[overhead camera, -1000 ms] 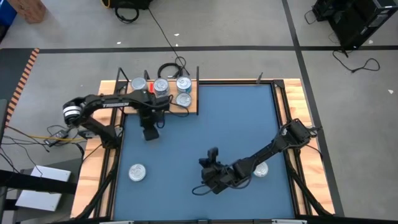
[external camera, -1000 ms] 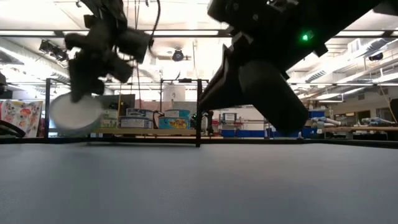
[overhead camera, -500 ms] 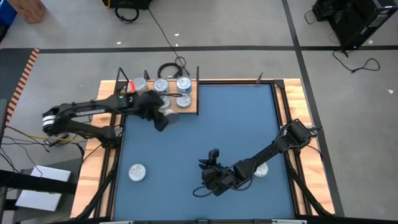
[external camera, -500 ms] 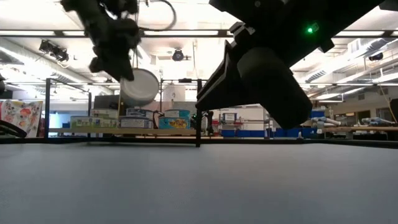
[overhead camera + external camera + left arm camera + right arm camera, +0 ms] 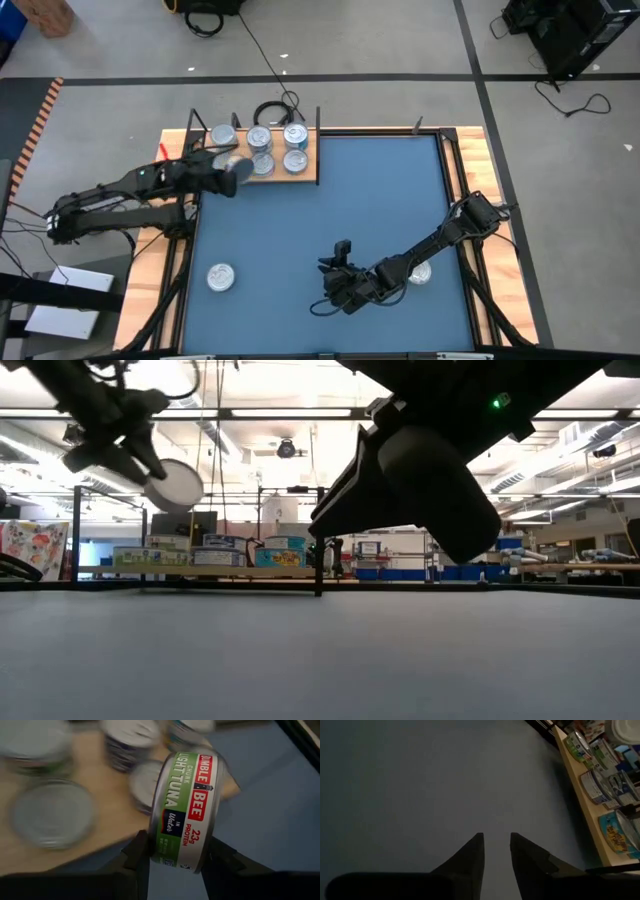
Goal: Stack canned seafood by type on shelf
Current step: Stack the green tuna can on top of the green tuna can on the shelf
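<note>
My left gripper (image 5: 233,176) is shut on a tuna can with a green label (image 5: 185,810). It holds the can in the air over the near left part of the shelf (image 5: 308,172), a light wooden board at the mat's far left. Several more cans (image 5: 259,140) stand on the board on their flat bottoms. In the low view the held can (image 5: 173,484) shows high at the left. My right gripper (image 5: 496,847) hovers low over the blue mat's near middle, open by a narrow gap with nothing between its fingers. My left gripper pinches the can between its two fingers, one on each flat end (image 5: 159,851), low on the can's side toward the wrist. The fingers slant down from the table's left. The can is lifted clear and stands on edge, its label band facing the wrist camera.
One loose can (image 5: 220,277) stands on the mat near the left front. Another can (image 5: 420,272) stands at the right, partly under my right arm. Thin black uprights (image 5: 318,540) rise at the shelf's corners. A wooden frame borders the mat (image 5: 380,190).
My left gripper has risen with the can and gone from the mat in front of the shelf toward the shelf's near left part. The arm has drawn back to the left. The wrist has rolled and tipped from pointing down to slanting, turning the can with it.
</note>
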You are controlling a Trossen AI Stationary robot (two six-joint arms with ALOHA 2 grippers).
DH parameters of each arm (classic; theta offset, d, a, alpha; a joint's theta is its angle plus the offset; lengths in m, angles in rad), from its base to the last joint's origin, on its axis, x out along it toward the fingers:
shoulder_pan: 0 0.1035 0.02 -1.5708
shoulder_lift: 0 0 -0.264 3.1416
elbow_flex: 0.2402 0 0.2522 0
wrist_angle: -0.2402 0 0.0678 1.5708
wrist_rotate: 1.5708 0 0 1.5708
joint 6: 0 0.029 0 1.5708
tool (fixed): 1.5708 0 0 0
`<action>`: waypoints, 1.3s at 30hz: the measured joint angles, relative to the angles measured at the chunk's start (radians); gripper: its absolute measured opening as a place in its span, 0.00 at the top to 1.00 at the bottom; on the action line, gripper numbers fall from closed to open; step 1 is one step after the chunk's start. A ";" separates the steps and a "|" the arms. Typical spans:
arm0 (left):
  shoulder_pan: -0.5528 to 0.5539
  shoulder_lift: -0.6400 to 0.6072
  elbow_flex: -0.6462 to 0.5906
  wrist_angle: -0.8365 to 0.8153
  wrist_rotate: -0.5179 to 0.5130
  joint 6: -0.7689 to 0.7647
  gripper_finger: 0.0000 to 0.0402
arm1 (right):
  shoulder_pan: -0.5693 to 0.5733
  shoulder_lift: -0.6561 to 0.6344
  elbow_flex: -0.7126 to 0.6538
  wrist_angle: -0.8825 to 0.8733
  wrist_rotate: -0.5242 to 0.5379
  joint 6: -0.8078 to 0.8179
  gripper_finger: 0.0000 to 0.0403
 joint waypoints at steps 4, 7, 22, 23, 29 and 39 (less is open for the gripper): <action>0.001 -0.118 -0.062 0.051 -0.080 -0.075 0.66 | -0.002 0.000 0.000 0.014 -0.014 0.001 0.74; -0.001 -0.197 -0.135 0.159 -0.088 -0.119 0.66 | -0.002 0.000 0.000 0.031 -0.015 0.001 0.74; -0.001 -0.450 -0.358 0.367 -0.073 -0.194 0.66 | -0.023 0.000 0.000 0.047 -0.056 0.077 0.74; -0.001 -0.472 -0.357 0.366 -0.086 -0.194 0.66 | -0.022 0.000 0.000 0.047 -0.056 0.078 0.74; -0.001 -0.581 -0.320 0.199 -0.197 -0.186 0.66 | -0.022 0.000 0.000 0.048 -0.073 0.092 0.74; -0.001 -0.552 -0.101 -0.070 -0.116 -0.181 0.66 | -0.038 0.000 0.000 0.050 -0.141 0.096 0.74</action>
